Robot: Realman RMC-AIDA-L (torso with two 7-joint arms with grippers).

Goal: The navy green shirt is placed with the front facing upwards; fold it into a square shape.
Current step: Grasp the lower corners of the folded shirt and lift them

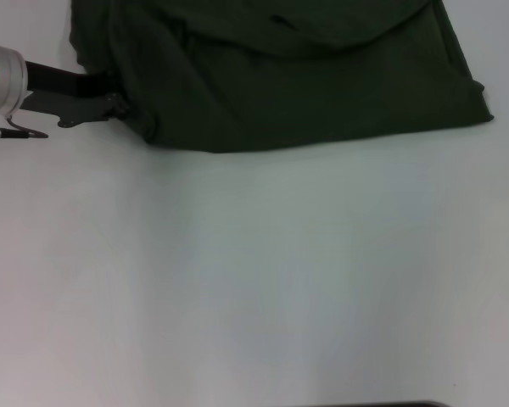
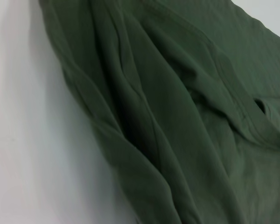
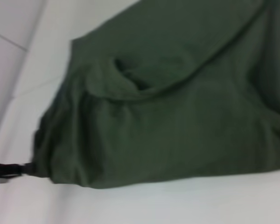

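Head view: dark olive-green cotton shirt, bunched, long axis crosswise at white tabletop far edge, left pincer at its left corner, opening indeterminate; left wrist: deep folds; right wrist: right pincer unseen, farther.

Here's the navy green shirt, spread rumpled over the white table, a curved fold edge running across it. At its bunched corner, a dark gripper touches the cloth; its jaws can't be made out.
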